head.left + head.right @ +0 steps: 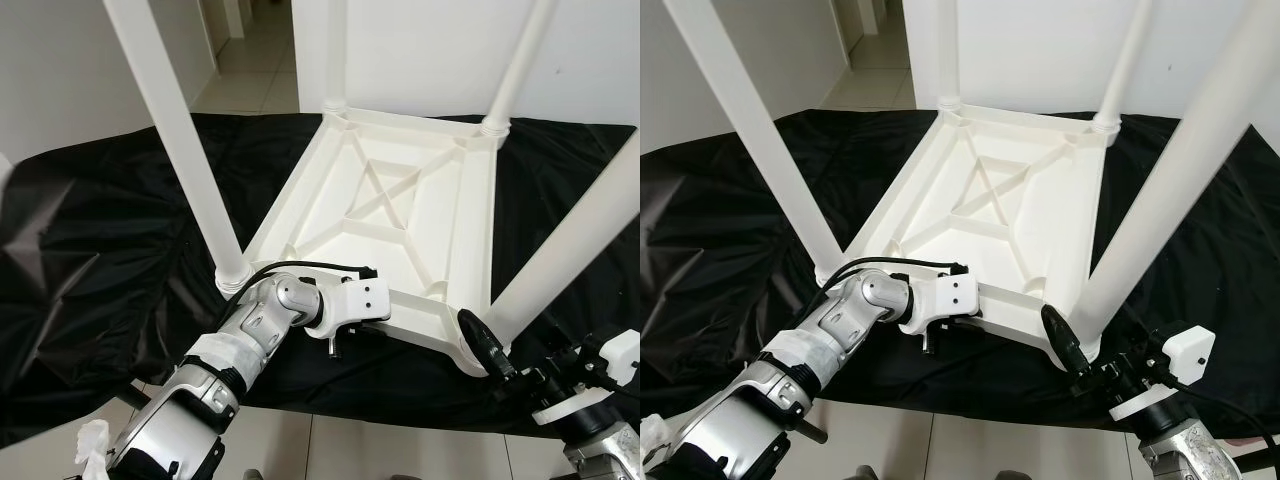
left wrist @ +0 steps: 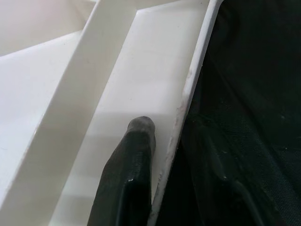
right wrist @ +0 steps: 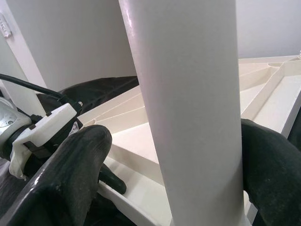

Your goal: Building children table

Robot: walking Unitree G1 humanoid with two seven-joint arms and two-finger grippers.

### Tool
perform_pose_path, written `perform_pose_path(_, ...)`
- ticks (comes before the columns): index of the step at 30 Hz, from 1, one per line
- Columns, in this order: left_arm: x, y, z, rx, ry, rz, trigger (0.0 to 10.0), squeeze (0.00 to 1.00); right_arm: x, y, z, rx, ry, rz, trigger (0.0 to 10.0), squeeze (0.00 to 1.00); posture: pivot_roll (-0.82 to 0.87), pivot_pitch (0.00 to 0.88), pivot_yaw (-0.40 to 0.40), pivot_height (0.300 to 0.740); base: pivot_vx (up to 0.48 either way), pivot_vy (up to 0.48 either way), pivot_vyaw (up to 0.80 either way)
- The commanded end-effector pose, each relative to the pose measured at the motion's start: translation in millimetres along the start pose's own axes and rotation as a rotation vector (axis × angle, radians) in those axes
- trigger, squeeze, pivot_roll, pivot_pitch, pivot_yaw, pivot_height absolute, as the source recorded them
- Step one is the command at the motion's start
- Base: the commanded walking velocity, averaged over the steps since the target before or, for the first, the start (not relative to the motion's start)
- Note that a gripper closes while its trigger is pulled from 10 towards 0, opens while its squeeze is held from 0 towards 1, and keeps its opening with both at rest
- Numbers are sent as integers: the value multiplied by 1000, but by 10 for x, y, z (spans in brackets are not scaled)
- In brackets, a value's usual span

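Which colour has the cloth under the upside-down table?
Black. The cloth under the white table shows best in the left eye view.

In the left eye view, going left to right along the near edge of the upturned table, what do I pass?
Near-left leg → left gripper on the table frame → right gripper → near-right leg.

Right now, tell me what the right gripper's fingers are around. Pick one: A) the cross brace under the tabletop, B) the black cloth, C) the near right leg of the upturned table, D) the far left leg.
C: in the right wrist view the right gripper has a black finger on each side of the white table leg, low near its base at the table's near right corner.
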State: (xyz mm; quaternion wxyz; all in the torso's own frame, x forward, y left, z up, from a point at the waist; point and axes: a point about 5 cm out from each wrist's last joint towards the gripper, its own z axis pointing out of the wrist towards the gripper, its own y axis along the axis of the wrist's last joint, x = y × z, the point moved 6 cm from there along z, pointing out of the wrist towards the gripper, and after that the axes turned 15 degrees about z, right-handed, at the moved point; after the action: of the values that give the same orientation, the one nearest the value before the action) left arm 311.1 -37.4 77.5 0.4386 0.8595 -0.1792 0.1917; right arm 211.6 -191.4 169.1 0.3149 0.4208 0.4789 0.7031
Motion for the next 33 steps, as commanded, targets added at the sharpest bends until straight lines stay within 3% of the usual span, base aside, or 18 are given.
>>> perform_pose_path(1, 350, -638, -409, 254, 399, -164, 0, 0, -4, -26, 19, 9, -6, -3, 10000, 0, -54, 44, 78, 740, 0, 0, 0)
perform_pose_path(13, 363, -640, -535, 260, 458, -188, 0, 0, -155, -3, 111, -6, -56, -40, 10000, 0, -38, 34, 56, 740, 0, 0, 0)
perform_pose_path(14, 336, -620, -515, 252, 447, -189, 1294, 0, -158, -7, 113, 0, -51, -42, 10000, 0, -32, 31, 47, 740, 0, 0, 0)
perform_pose_path(15, 295, -587, -479, 238, 429, -195, 10000, 0, -159, -12, 117, 6, -46, -42, 10000, 0, -32, 32, 45, 740, 0, 0, 0)
perform_pose_path(18, 268, -565, -455, 229, 418, -199, 10000, 0, -160, -15, 119, 10, -43, -42, 10000, 0, -32, 32, 45, 740, 0, 0, 0)
perform_pose_path(19, 249, -505, -426, 195, 405, -198, 10000, 737, -165, -17, 119, 13, -42, -44, 10000, 0, -34, 31, 43, 740, 0, 0, 0)
perform_pose_path(20, 241, -409, -398, 151, 397, -199, 10000, 1000, -184, -9, 124, 11, -50, -46, 10000, 0, -34, 31, 41, 740, 0, 0, 0)
perform_pose_path(25, 210, -148, -347, 35, 374, -177, 10000, 1000, -202, -10, 134, 14, -58, -52, 10000, 0, -36, 32, 42, 740, 0, 0, 0)
perform_pose_path(26, 197, -30, -338, -27, 365, -181, 10000, 0, -194, -26, 137, 21, -54, -53, 10000, 0, -38, 36, 42, 740, 0, 0, 0)
perform_pose_path(27, 197, -30, -338, -27, 365, -181, 10000, 0, -194, -26, 137, 21, -54, -53, 10000, 0, -38, 36, 42, 740, 0, 0, 0)
perform_pose_path(30, 209, 328, -414, -224, 369, -148, 10000, 0, -196, -53, 174, 35, -50, -59, 10000, 0, -36, 43, 41, 740, 0, 0, 0)
perform_pose_path(33, 218, 450, -468, -287, 381, -118, 10000, 0, -215, -44, 205, 34, -54, -70, 10000, 0, -37, 44, 43, 740, 0, 0, 0)
